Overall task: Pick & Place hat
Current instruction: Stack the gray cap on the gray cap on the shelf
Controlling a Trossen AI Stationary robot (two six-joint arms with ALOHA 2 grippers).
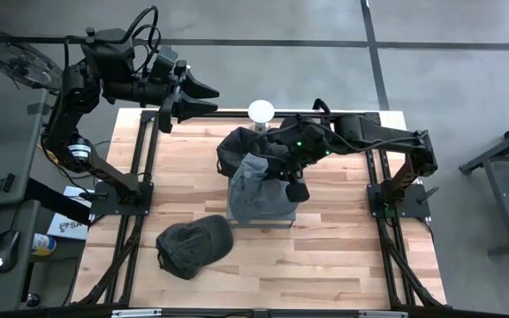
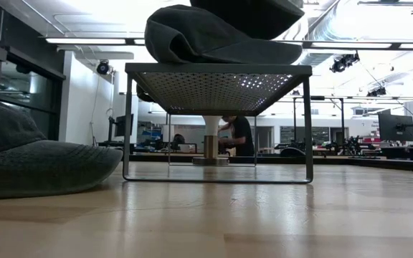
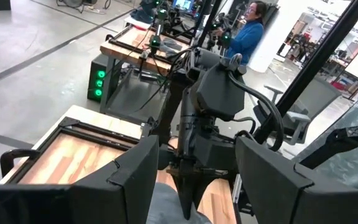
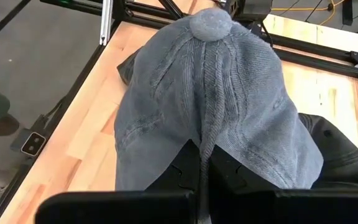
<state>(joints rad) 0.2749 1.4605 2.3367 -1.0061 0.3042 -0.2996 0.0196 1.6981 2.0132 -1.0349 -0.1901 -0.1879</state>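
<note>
A: Which step?

B: Carrying, by the look of it. Grey hat (image 4: 207, 106) pinched at its edge in the right gripper (image 4: 205, 165), jaws pressed together on the fabric, crown button pointing away from the wrist. Held above the perforated metal stand (image 2: 218, 79) in the middle of the wooden surface (image 1: 343, 265).

A: Anything else there?

B: A dark hat (image 1: 237, 147) already lying on the stand's far side, touching the grey one. Another dark hat (image 1: 193, 245) flat on the surface, near the front left corner of the stand, apart from it.

A: Left side?

B: Left gripper (image 1: 203, 96) parked high beyond the back left edge, jaws spread, holding nothing.

A: Next move?

B: Probably lowering until the grey hat settles on the mesh top, then spreading the jaws and lifting straight off. Worth keeping clear of the dark hat alongside, so as not to drag it over the edge. The cloth does not rest on the stand yet.
</note>
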